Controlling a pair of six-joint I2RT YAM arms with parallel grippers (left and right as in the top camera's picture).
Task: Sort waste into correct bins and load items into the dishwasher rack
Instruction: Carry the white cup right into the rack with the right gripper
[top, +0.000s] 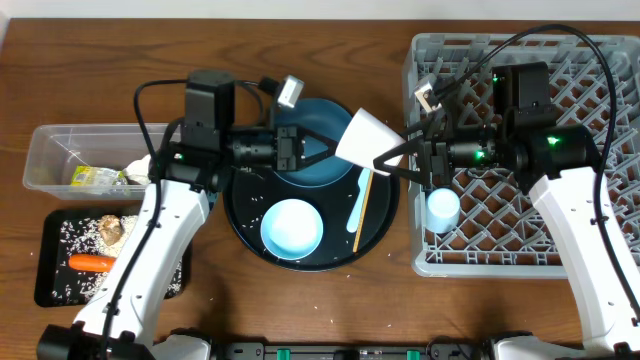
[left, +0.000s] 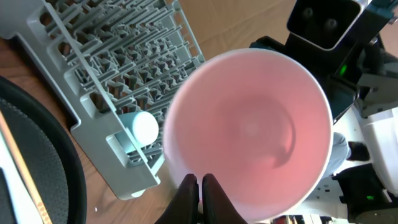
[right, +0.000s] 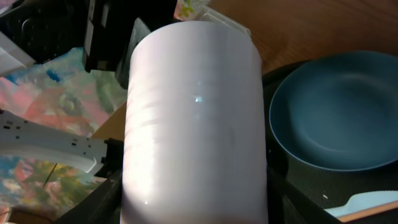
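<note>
Pink cup (top: 368, 135) was in the air above the right edge of the round black tray (top: 240, 240), just left of the dishwasher rack (top: 420, 262). It lay on its side with its long axis running left-right and its mouth toward the left arm.

Left end effector (left: 199, 185) was shut and empty, both fingertips just in front of the cup's mouth. Right end effector (top: 396, 150) came from the rack side, jaws about half wide around the cup's base end. The cup lay straight ahead between its fingers, and only the right appeared to hold it, so 1 grip.

Judgement: hand-over. The right arm was nearer the rack, so the coming move turns on the left moving clear. 1 light-blue cup (top: 442, 207) already stood in the rack's near-left corner.
</note>
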